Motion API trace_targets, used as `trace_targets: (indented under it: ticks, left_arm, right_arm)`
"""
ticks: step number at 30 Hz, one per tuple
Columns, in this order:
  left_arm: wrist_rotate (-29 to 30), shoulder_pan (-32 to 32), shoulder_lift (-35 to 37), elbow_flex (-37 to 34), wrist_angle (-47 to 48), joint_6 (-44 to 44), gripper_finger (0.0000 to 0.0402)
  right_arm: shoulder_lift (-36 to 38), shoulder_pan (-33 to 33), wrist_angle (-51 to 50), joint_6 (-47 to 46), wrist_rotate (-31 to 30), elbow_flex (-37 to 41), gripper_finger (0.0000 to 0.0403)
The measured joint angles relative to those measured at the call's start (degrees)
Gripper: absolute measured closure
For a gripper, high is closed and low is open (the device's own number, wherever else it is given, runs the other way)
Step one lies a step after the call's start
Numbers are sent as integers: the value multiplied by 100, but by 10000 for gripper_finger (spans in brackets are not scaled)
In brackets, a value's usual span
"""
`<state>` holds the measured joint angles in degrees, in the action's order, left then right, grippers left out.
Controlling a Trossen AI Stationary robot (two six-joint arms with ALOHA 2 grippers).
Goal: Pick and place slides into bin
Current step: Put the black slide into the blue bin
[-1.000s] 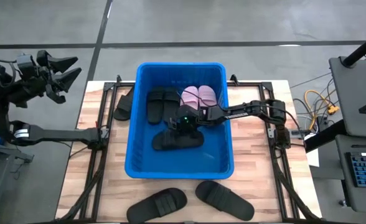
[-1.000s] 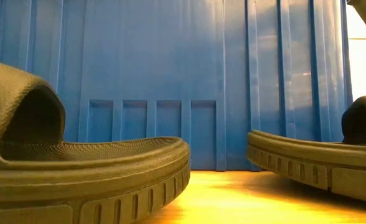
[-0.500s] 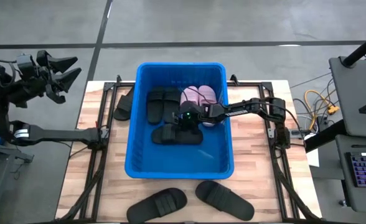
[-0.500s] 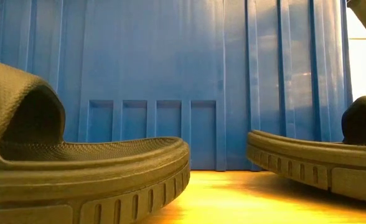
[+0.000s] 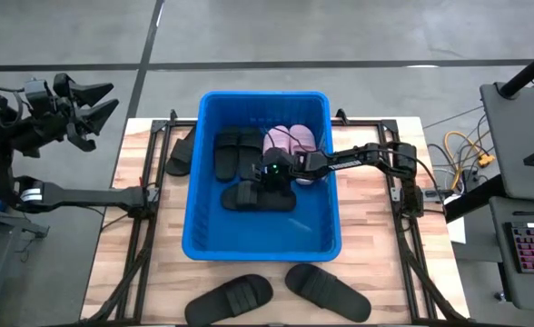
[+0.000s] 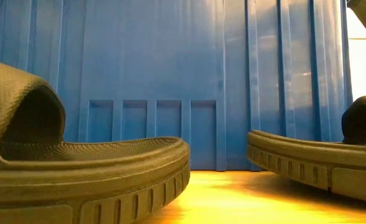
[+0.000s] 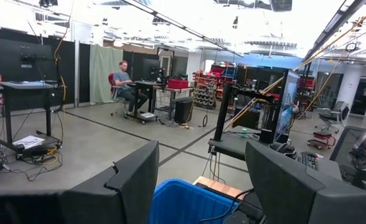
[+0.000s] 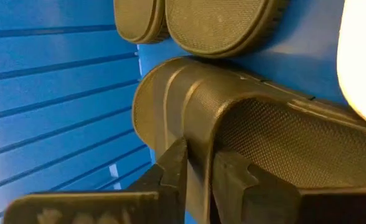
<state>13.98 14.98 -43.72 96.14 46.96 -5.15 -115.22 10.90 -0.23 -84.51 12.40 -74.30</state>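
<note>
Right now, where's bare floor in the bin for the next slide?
The bin is bare along its near end, between the black slide under the right end effector and the near wall. The far half is crowded: black slides, pink slides. Three black slides wait on the table.

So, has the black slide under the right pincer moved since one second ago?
Yes. In the high view the black slide shifted toward the bin's far wall, nearer the pink slides.
</note>
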Motion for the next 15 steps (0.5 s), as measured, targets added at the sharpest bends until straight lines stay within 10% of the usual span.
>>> trace_targets:
  ticks: [15]
  left_arm:
    - [0, 0, 0, 0, 0, 0, 176]
  right_arm:
    - [128, 28, -92, 470, 409, -302, 224]
